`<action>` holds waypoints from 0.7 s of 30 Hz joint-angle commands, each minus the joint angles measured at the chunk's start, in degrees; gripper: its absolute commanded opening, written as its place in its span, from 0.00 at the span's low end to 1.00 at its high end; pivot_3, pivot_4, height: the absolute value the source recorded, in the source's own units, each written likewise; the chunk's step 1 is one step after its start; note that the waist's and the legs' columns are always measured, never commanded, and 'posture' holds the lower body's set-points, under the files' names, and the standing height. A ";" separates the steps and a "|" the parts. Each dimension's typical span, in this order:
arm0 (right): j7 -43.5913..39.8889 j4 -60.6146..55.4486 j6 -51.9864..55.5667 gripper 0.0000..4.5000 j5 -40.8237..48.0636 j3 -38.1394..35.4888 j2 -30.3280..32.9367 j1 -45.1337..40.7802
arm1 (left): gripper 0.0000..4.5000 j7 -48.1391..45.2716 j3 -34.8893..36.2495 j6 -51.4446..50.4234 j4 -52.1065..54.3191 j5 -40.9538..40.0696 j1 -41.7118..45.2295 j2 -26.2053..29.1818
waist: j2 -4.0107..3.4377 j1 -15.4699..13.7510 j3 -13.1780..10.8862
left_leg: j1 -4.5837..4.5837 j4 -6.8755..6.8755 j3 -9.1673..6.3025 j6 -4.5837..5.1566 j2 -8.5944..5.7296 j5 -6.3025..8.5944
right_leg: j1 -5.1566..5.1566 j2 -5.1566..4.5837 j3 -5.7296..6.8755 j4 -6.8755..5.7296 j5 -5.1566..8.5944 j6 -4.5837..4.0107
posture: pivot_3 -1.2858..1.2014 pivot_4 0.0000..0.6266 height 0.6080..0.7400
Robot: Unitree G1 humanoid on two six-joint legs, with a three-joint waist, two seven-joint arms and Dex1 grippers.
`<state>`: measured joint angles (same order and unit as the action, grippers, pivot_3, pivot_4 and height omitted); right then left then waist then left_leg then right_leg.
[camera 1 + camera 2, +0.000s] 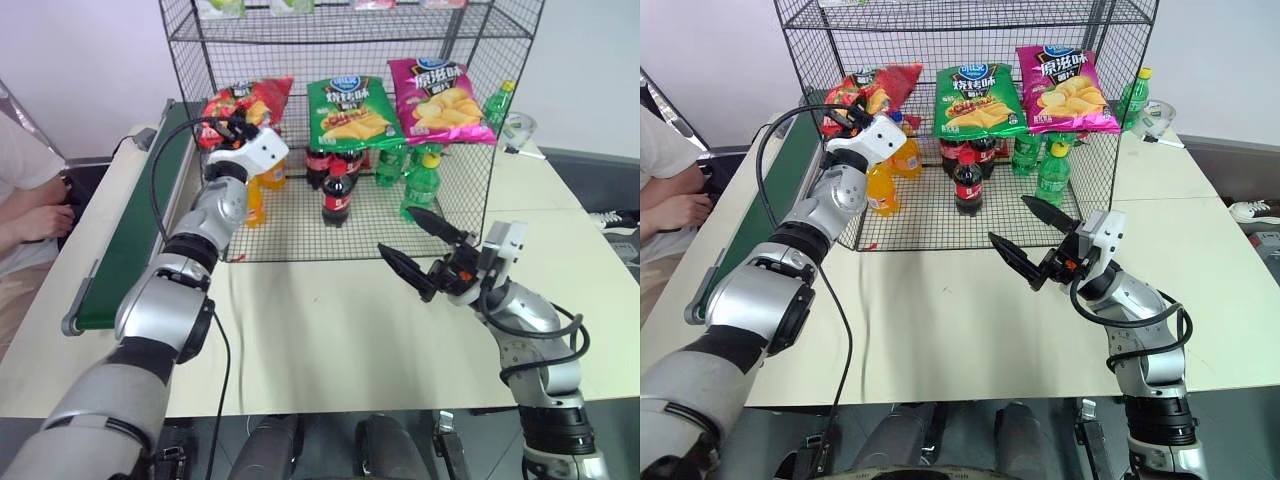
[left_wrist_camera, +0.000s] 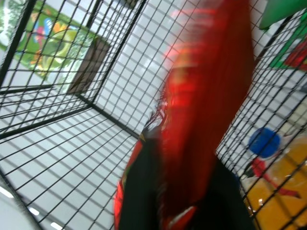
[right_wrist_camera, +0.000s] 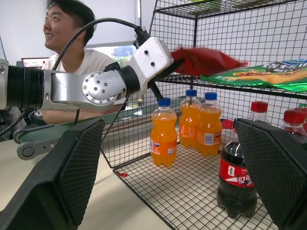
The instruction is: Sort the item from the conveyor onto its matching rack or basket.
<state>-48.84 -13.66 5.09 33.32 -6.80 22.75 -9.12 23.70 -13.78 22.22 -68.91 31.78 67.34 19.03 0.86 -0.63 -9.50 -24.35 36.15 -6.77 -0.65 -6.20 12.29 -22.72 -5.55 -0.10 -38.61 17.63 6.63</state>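
**A:** While the left gripper (image 1: pixel 232 128) is up at the rack (image 1: pixel 455 185), is the red crisp bag (image 1: pixel 245 102) shelved or not? Not yet, it's still in the gripper just above the middle tier at the left end, next to the green bag (image 1: pixel 347 110) and the pink bag (image 1: pixel 438 98)

**B:** I'd call it the placing step, right at let-go. The bag is just above the wire with the black fingers at its near end, but I can't tell if they grip or are parting, too blurry in the wrist view. The conveyor (image 1: pixel 135 225) on the left is bare

**A:** And the right gripper (image 1: pixel 411 246)?

**B:** Spread wide, holding nothing, high over the table (image 1: pixel 330 330) near the rack front. Next move, I guess: free the fingers fully and pull back without dragging the bag off or snagging the wires
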 commanded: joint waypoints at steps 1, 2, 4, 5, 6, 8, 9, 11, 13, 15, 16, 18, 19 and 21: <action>-0.33 -1.67 -0.54 1.00 0.36 -0.41 0.45 0.04 | 0.58 -2.18 0.36 2.21 2.23 -1.74 -0.58 0.38 | 0.00 -0.06 0.01 | 0.00 0.00 0.00 0.00 0.00 0.00 | 0.00 0.00 0.00 -0.01 0.00 0.00 | 0.52 0.24 1.00; -0.41 -1.61 -0.52 1.00 0.39 -0.41 0.50 0.05 | 0.68 -1.79 -0.17 1.81 2.89 -1.15 -0.92 0.79 | 0.00 -0.08 0.01 | 0.00 0.01 0.00 0.00 0.00 0.00 | 0.01 0.00 0.00 -0.01 0.00 0.00 | 0.52 0.24 1.00; -0.52 -1.57 -0.47 1.00 0.43 -0.42 0.58 0.05 | 0.90 -1.25 -0.82 1.23 4.23 -0.54 -1.61 1.47 | 0.01 -0.08 0.02 | 0.01 0.03 0.00 0.01 0.00 0.01 | 0.02 0.00 0.00 -0.03 0.00 0.00 | 0.52 0.24 1.00; -0.57 -1.42 -0.47 1.00 0.44 -0.46 0.62 -0.01 | 0.99 -2.07 -0.20 1.84 5.78 -1.48 -2.52 1.98 | -0.01 -0.06 0.04 | 0.01 0.04 0.00 0.02 0.00 0.01 | 0.02 0.00 0.00 -0.05 0.00 0.00 | 0.52 0.24 1.00; -0.67 -1.38 -0.46 1.00 0.43 -0.50 0.70 0.04 | 0.99 -4.14 0.79 2.21 8.65 -3.10 -4.07 2.55 | -0.02 -0.03 0.04 | 0.02 0.04 0.00 0.02 0.00 0.01 | 0.02 0.00 0.00 -0.05 0.00 0.00 | 0.52 0.24 1.00; -0.78 -1.36 -0.41 1.00 0.46 -0.60 0.77 0.18 | 0.99 -9.00 2.78 2.55 14.60 -6.92 -7.32 3.14 | -0.02 0.10 0.05 | 0.04 0.03 0.01 0.01 0.00 0.01 | 0.02 0.00 -0.02 -0.07 0.00 0.00 | 0.52 0.24 1.00; -0.86 -1.38 -0.41 1.00 0.45 -0.62 0.81 0.27 | 0.99 -10.14 3.14 1.69 19.55 -7.00 -9.78 4.05 | -0.02 0.21 0.05 | 0.04 0.02 0.02 0.01 0.00 0.00 | 0.00 0.00 -0.04 -0.09 0.00 0.00 | 0.52 0.24 1.00; -1.01 -1.20 -0.46 1.00 0.41 -0.66 0.90 0.30 | 0.99 -12.09 3.90 -0.34 28.21 -7.16 -14.41 5.45 | -0.02 0.27 0.05 | 0.03 0.02 0.02 -0.07 0.01 -0.05 | -0.03 -0.01 -0.07 -0.12 0.00 0.00 | 0.52 0.24 1.00; -1.19 -0.88 -0.61 1.00 0.36 -0.67 0.95 0.23 | 0.99 -14.78 4.97 -2.51 34.41 -8.55 -18.08 5.82 | -0.03 0.39 0.05 | 0.03 0.01 0.02 -0.06 0.01 -0.04 | -0.04 -0.01 -0.09 -0.13 0.00 0.00 | 0.52 0.24 1.00; -1.29 -0.60 -0.69 1.00 0.27 -0.56 0.87 0.06 | 0.99 -17.22 6.38 -4.92 41.29 -9.89 -22.39 6.33 | -0.03 0.19 0.05 | 0.03 0.01 0.01 -0.04 0.02 -0.03 | -0.05 0.00 -0.11 -0.14 0.00 -0.01 | 0.52 0.24 1.00; -1.35 -0.47 -0.73 1.00 0.23 -0.51 0.84 -0.02 | 0.99 -18.21 7.00 -5.91 43.93 -10.60 -24.02 6.46 | -0.03 0.23 0.05 | 0.03 0.02 0.02 -0.03 0.02 -0.02 | -0.05 -0.01 -0.11 -0.14 0.00 -0.01 | 0.52 0.24 1.00; -1.64 -0.11 -0.80 1.00 0.27 -0.57 0.94 -0.15 | 0.99 -25.77 10.38 -8.12 51.23 -21.64 -29.81 5.00 | -0.03 0.31 0.05 | 0.03 0.02 0.03 -0.03 0.02 -0.02 | -0.06 -0.01 -0.14 -0.13 0.00 -0.01 | 0.52 0.24 1.00; -1.87 0.03 -0.80 1.00 0.36 -0.71 1.10 -0.13 | 0.99 -29.53 12.60 -10.66 54.88 -28.31 -32.45 3.98 | -0.05 0.44 0.06 | 0.03 0.02 0.04 -0.04 0.03 -0.02 | -0.06 -0.02 -0.16 -0.14 0.00 -0.01 | 0.52 0.24 1.00; -2.53 0.11 -0.73 1.00 0.43 -1.09 1.77 0.11 | 0.99 -36.35 16.12 -17.06 61.75 -38.65 -37.00 3.69 | -0.05 0.43 0.05 | 0.03 0.02 0.04 -0.05 0.06 -0.03 | -0.06 -0.07 -0.25 -0.13 0.01 -0.02 | 0.52 0.24 1.00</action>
<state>-50.69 -12.81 5.06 33.28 -7.02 23.61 -8.83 -6.92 -1.88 9.97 -14.28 3.05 31.83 22.23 0.82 -0.20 -9.45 -24.32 36.16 -6.73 -0.70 -6.13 12.26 -22.80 -5.61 -0.35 -38.72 17.64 6.60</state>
